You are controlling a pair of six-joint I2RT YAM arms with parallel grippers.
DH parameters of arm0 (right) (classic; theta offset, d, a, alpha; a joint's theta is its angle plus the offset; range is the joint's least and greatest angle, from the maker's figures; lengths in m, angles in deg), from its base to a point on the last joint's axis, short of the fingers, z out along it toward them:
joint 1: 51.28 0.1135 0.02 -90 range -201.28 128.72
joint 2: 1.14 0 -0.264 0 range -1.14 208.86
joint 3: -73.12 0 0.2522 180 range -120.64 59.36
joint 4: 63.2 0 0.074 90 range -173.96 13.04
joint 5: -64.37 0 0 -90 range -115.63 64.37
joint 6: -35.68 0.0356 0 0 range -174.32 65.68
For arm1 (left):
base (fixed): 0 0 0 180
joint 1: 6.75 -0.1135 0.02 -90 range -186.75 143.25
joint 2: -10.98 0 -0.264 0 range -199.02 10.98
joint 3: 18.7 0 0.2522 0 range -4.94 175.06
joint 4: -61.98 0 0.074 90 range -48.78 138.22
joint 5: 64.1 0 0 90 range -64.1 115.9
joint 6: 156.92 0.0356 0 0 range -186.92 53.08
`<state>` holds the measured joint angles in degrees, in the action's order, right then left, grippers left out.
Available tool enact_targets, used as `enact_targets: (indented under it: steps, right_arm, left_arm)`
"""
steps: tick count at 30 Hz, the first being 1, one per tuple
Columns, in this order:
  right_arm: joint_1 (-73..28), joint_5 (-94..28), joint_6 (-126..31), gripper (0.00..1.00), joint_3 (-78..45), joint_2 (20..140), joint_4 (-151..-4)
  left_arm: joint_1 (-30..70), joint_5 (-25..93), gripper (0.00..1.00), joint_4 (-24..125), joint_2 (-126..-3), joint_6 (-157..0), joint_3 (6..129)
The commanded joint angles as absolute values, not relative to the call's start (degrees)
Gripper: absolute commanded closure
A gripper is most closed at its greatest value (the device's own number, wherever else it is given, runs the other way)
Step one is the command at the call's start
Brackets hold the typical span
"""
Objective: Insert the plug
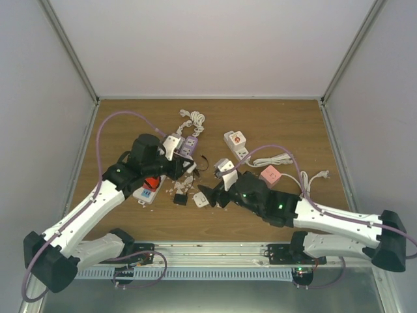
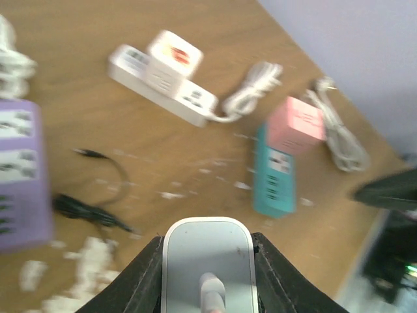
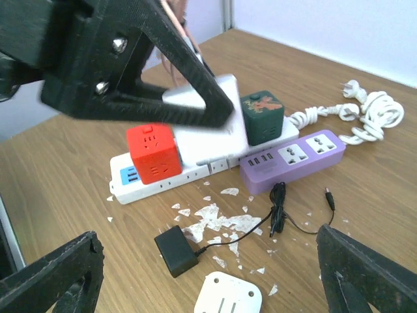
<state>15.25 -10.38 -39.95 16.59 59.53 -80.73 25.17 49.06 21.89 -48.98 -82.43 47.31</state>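
My left gripper is shut on a white plug adaptor. In the right wrist view the adaptor hangs high above the table, seen between an orange cube and a green cube. Its prongs point down. In the top view the left gripper is over the strip. My right gripper is open and empty, its fingers spread wide above a second white adaptor lying on the table.
A purple power strip lies right of the white one. A black adaptor with a thin cable and white scraps lie in front. Further right are a white strip with a cube, a teal strip, a pink cube and coiled white cables.
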Motion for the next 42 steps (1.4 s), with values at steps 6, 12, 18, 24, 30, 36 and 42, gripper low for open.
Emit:
enact_targets:
  steps: [6, 12, 18, 24, 30, 36, 42]
  right_arm:
    - [13.3, -8.4, -24.8, 0.11, 23.9, 51.6, -80.0]
    - [11.5, -12.6, -18.8, 0.11, 26.8, 51.7, -77.8]
    - [10.0, -15.5, -18.1, 0.12, 28.6, 52.2, -77.1]
    - [9.2, -16.3, -18.9, 0.12, 29.0, 52.1, -77.1]
    - [8.8, -16.9, -19.3, 0.12, 29.3, 52.4, -77.1]
    - [8.7, -17.1, -19.8, 0.12, 29.0, 53.0, -77.1]
    - [8.5, -16.7, -20.3, 0.12, 28.9, 53.2, -77.1]
  left_arm:
    - [12.6, 37.6, 0.71, 30.4, -48.2, -61.2, 45.5]
    - [6.2, 38.0, 0.72, 33.0, -49.8, -55.6, 43.3]
    - [4.0, 36.6, 0.72, 32.3, -51.2, -52.7, 42.0]
    - [3.6, 38.1, 0.73, 31.4, -52.7, -52.5, 40.9]
    - [2.8, 38.1, 0.72, 32.6, -55.4, -50.8, 38.9]
    - [2.6, 39.8, 0.73, 35.6, -58.4, -51.1, 38.2]
    - [2.6, 37.4, 0.72, 35.5, -60.2, -50.6, 38.1]
